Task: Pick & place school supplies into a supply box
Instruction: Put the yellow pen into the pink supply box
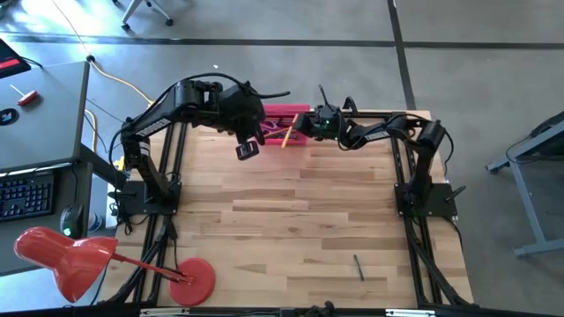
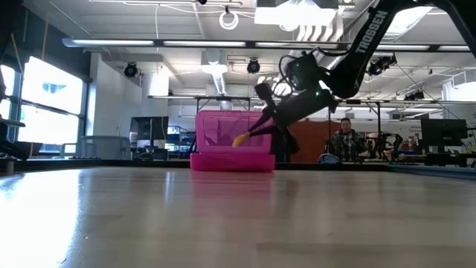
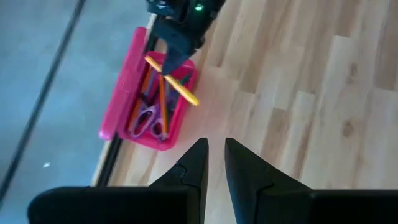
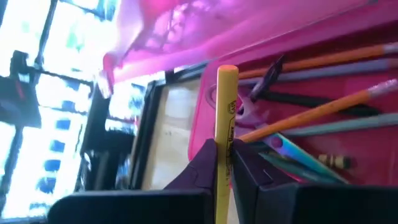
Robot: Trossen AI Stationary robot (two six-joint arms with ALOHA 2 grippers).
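Note:
The pink supply box [image 1: 278, 113] stands at the table's far edge with its lid [image 2: 223, 128] raised. In its tray lie several pens and pencils and purple scissors [image 3: 149, 119]. My right gripper [image 4: 225, 146] is at the box's right end, low over the tray, shut on a yellow pencil [image 3: 180, 87]. My left gripper [image 3: 216, 146] hangs above the table just near of the box. Its fingers stand a little apart with nothing between them. My right gripper pinches the yellow pencil's shaft [image 4: 224, 134] between its two fingers, coming from the table's right and slanting a little down. One end [image 4: 227, 70] sticks out past the fingertips over the tray. The other end [image 3: 194, 99] reaches out past the box's near wall, above the table.
A dark pen [image 1: 359, 267] lies alone on the wood near the right front. A red desk lamp [image 1: 70, 260] with a round base [image 1: 196, 280] stands at the near left corner. A person [image 2: 346, 138] sits in the room beyond the table.

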